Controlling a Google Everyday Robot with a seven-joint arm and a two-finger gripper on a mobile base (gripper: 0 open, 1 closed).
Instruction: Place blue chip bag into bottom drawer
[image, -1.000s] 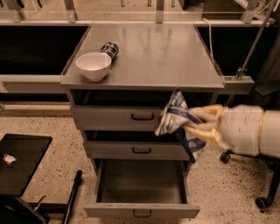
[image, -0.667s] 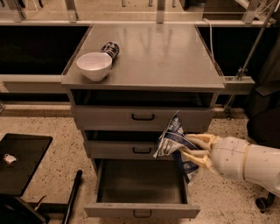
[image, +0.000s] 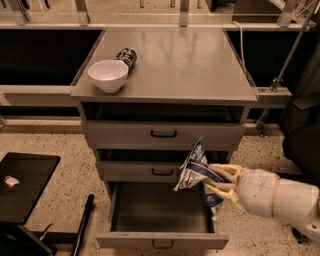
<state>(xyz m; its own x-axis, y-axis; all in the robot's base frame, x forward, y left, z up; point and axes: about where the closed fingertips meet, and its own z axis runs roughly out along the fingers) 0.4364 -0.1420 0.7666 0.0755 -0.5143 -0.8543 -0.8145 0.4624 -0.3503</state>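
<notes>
1. Cabinet (image: 170, 65): the grey unit stands as it did a second ago. Its top and middle drawers are shut.
2. Bottom drawer (image: 150, 210): pulled fully out, as before, with its tray floor bare. The receiving space is ready and needs no further opening.
3. Arm (image: 277, 197): it reaches in from the right. Over the last second it has dropped from the level of the top drawer front to the level of the middle drawer front.
4. Gripper (image: 207, 179): it is now just in front of the right end of the middle drawer, above the right rear corner of the open tray. Its fingers are closed on the bag, pinching it near the lower right side.
5. Blue chip bag (image: 192, 167): it is held in the air, standing roughly upright and crumpled. It has come down with the gripper and now overlaps the middle drawer front and the top edge of the tray opening. It is not yet inside the tray.
6. Assessment: the descent is well advanced. Further lowering and a small shift towards the tray centre appear necessary before release, otherwise the bag may catch on the right wall.
7. White bowl (image: 108, 75) and dark can (image: 127, 56): unmoved on the cabinet top and not involved.
</notes>
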